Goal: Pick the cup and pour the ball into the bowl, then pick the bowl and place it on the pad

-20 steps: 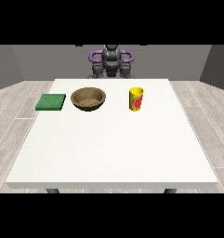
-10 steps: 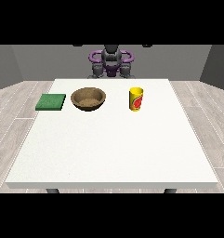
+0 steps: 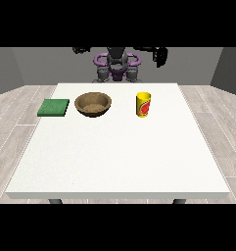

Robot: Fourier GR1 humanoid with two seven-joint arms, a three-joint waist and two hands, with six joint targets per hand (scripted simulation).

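We see the robot at the far edge of the white surface [image 3: 117, 157], both arms raised out to its sides and well above the things laid out before it. The robot hand at the view's right [image 3: 160, 55] hangs high behind and a little to the right of the yellow cup [image 3: 143, 105], well apart from it; the robot hand at the view's left [image 3: 81, 50] sits at the top of the scene, far from everything. Both hold nothing, but we cannot tell how their fingers lie.

The cup stands upright on the surface, right of center. The ball it should carry is hidden from us inside it. The brown bowl [image 3: 93, 104] sits near the cup, to its left, and the green pad [image 3: 54, 107] lies flat just beyond the bowl, near the surface's left edge. All 3 stand apart from each other.

We judge that step 1, picking up the cup, has not yet begun. The next move calls for the robot hand at the view's right to come down and forward to the cup's side and close around its wall while keeping it upright.
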